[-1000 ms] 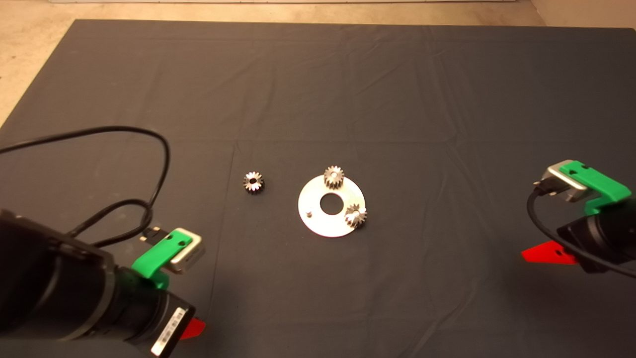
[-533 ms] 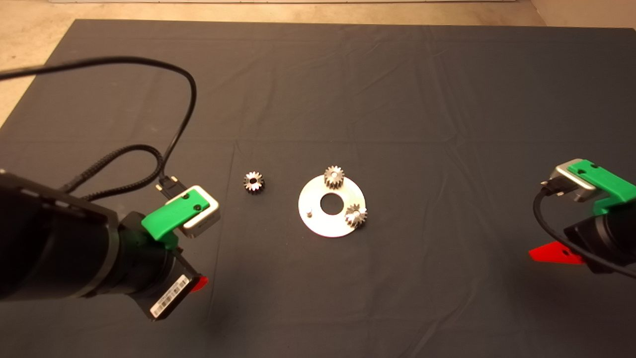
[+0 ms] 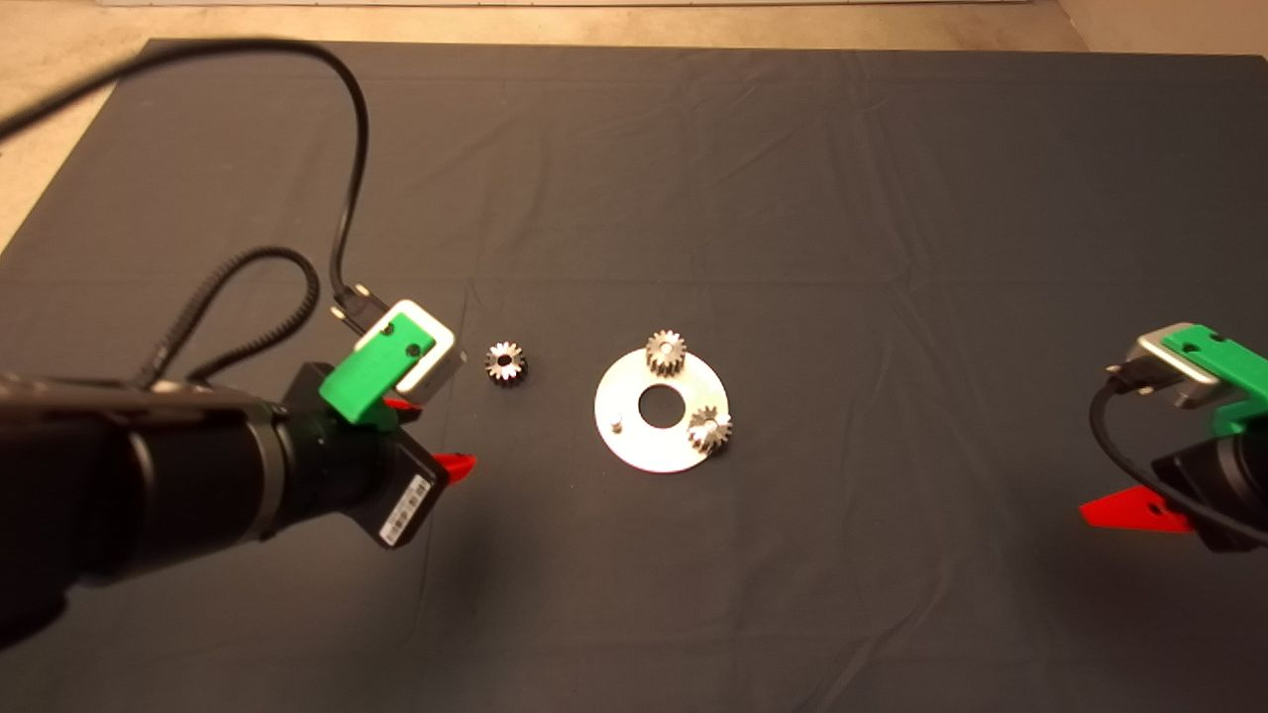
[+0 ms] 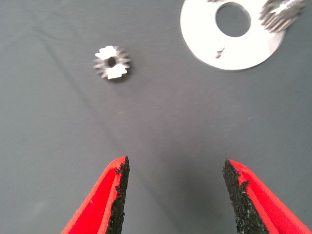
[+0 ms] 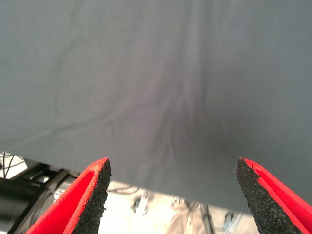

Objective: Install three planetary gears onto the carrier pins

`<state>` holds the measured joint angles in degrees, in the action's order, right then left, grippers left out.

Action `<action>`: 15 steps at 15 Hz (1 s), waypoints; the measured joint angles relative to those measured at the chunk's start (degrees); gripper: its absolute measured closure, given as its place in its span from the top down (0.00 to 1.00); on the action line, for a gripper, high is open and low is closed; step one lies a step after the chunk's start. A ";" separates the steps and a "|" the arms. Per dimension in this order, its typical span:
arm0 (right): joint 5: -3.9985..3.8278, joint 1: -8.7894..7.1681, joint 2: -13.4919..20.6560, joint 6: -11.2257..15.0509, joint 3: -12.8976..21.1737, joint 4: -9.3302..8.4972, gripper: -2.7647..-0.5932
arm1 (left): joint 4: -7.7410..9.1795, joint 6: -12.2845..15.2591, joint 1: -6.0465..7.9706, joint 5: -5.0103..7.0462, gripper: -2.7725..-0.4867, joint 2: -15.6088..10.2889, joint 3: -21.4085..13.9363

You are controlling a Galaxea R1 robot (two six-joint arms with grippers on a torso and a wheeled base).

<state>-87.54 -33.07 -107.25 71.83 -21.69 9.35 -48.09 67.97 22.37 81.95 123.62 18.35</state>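
Two gears (image 3: 667,353) (image 3: 710,430) seated on disc (image 3: 634,446) at desk centre; third gear (image 3: 505,361) loose toward left edge; one pin (image 3: 615,426) bare; left tool (image 4: 173,187) spread, near it; right tool (image 5: 170,195) spread, empty, right edge.

Bare mat (image 4: 161,122) between spread left jaws and loose gear (image 4: 112,62).

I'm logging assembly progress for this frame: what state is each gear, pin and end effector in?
Loose planetary gear: flat on the mat, not installed.
Far gear: seated on the carrier disc.
Right-hand gear: on the disc, tilted.
Bare carrier pin: empty.
Left end effector: open, short of the loose gear.
Right end effector: open, empty, at the mat's right edge.
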 joint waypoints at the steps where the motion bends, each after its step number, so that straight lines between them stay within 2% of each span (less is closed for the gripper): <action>1: 0.02 0.02 0.09 0.00 0.05 -0.48 0.60 | -2.96 0.30 -1.81 -0.51 0.36 -0.04 0.00; 4: 0.17 -0.13 -0.02 0.00 0.13 -0.87 0.60 | -11.06 1.19 -6.40 -1.63 0.36 -0.20 0.23; 5: 0.24 -0.13 -0.02 0.00 0.17 -1.04 0.60 | -12.66 1.24 -7.90 -2.37 0.36 -0.13 0.67; 6: 0.24 -0.13 -0.02 -0.02 0.28 -1.39 0.60 | -13.75 1.24 -9.13 -3.72 0.36 -0.11 1.84; 7: 0.24 -0.13 0.01 -0.02 0.46 -1.55 0.60 | -14.53 1.26 -9.80 -5.54 0.36 -0.11 3.43; 9: 0.26 -0.13 0.55 -0.01 0.52 -1.89 0.60 | -15.33 1.13 -10.83 -10.78 0.36 0.08 6.70; 10: 0.26 -0.13 1.12 -0.02 0.52 -2.25 0.60 | -15.36 0.35 -11.49 -12.84 0.36 0.76 8.72; 12: 0.22 -0.30 2.31 -0.17 0.52 -3.05 0.60 | -15.56 -1.83 -12.33 -13.71 0.36 2.89 12.81; 13: 0.22 -1.01 2.99 -0.37 0.52 -3.62 0.60 | -15.60 -2.93 -12.53 -14.05 0.36 4.17 14.37; 15: 0.15 -1.71 3.95 -0.56 0.52 -3.87 0.60 | -15.56 -5.54 -12.57 -14.77 0.36 6.32 16.13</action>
<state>-87.39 -34.78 -103.30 71.26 -21.16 5.48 -63.65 62.42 9.80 67.17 129.94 34.48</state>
